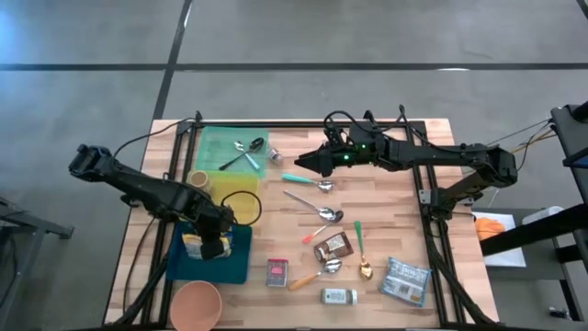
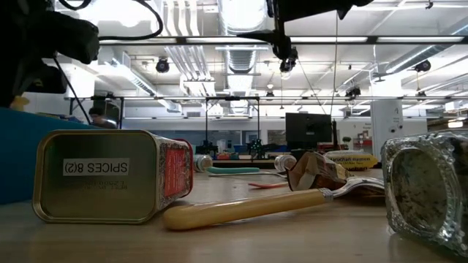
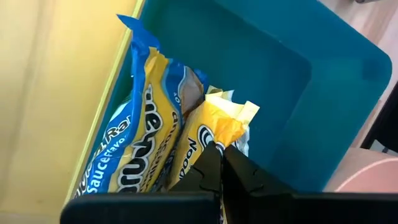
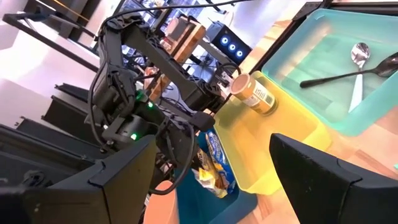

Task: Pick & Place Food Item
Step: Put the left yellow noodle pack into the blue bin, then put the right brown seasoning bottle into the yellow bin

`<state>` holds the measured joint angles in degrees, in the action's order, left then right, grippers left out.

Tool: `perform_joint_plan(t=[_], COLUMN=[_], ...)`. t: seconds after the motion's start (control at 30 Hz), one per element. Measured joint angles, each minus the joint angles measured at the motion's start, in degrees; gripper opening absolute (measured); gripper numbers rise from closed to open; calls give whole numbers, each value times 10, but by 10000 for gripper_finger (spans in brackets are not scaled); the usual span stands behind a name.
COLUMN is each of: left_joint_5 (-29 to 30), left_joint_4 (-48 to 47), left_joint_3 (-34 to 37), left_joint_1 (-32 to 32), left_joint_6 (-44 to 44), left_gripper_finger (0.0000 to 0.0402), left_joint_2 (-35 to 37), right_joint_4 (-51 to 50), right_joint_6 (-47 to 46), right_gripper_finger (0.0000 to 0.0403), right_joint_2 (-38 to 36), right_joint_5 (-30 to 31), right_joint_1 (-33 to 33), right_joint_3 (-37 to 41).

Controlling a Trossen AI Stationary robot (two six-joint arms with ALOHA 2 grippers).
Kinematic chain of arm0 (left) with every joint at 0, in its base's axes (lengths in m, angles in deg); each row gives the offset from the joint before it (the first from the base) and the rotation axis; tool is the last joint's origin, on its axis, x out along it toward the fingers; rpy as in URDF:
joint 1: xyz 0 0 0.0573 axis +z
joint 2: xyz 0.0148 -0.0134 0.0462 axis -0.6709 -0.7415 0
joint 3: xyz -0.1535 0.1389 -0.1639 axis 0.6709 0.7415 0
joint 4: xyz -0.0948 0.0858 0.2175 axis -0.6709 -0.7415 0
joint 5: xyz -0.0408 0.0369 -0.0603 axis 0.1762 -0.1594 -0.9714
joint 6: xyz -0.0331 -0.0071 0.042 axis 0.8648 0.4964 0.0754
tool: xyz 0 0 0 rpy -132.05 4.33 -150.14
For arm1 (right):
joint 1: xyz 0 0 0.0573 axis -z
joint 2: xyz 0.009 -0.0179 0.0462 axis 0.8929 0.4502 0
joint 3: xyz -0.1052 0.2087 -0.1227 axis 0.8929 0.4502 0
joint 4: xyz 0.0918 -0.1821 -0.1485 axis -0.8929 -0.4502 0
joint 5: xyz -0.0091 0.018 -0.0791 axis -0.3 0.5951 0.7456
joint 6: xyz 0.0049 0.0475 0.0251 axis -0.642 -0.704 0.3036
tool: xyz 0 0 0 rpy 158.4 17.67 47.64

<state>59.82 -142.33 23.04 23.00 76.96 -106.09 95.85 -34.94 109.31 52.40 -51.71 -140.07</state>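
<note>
A blue bin (image 1: 234,267) at the table's near left holds a yellow-and-blue noodle packet (image 3: 140,143). A second, yellow noodle packet (image 3: 208,134) sits beside it. My left gripper (image 1: 217,243) reaches down into the bin and is shut on the yellow packet. My right gripper (image 1: 299,164) hovers open above the middle of the table, over a teal-handled spoon (image 1: 303,179), with nothing between its fingers (image 4: 118,180). My left gripper pinches the yellow packet between its two fingers (image 3: 208,165), just below the packet's crimped end (image 3: 231,118). The fingers come steeply from above. The packet lies inside the blue bin (image 3: 280,81), against the other packet. I cannot tell whether it rests on the bin floor.
A yellow bin with a jar (image 1: 199,181) and a green bin with spoons (image 1: 241,149) stand behind the blue bin. Several spoons, a brown packet (image 1: 333,246), a spice tin (image 1: 277,272), a small jar (image 1: 339,296), a silver packet (image 1: 406,279) and a pink bowl (image 1: 195,303) lie about.
</note>
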Motion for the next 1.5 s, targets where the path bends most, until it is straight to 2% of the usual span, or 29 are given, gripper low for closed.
perform_joint_plan(t=[0.13, 0.57, 1.07, 1.27, 1.5], left_joint_5=[5, 23, 23, 30, 85], left_joint_4=[4, 3, 4, 1, -3], left_joint_3=[0, 0, 0, -13, -52], left_joint_1=[0, 1, 2, 9, 11], left_joint_6=[4, 15, 15, 15, 15], left_gripper_finger=[15, 125, 219, 236, 237], left_joint_2=[0, 0, 0, 0, 0], right_joint_4=[0, 0, 0, 0, -39], right_joint_6=[0, -2, -2, -2, -18], right_gripper_finger=[311, 311, 311, 311, 311], right_joint_2=[0, 0, 0, 0, -6], right_joint_5=[0, 0, 0, 0, 0], right_joint_1=[0, 0, 0, 0, 8], right_joint_3=[0, 0, 0, 0, 0])
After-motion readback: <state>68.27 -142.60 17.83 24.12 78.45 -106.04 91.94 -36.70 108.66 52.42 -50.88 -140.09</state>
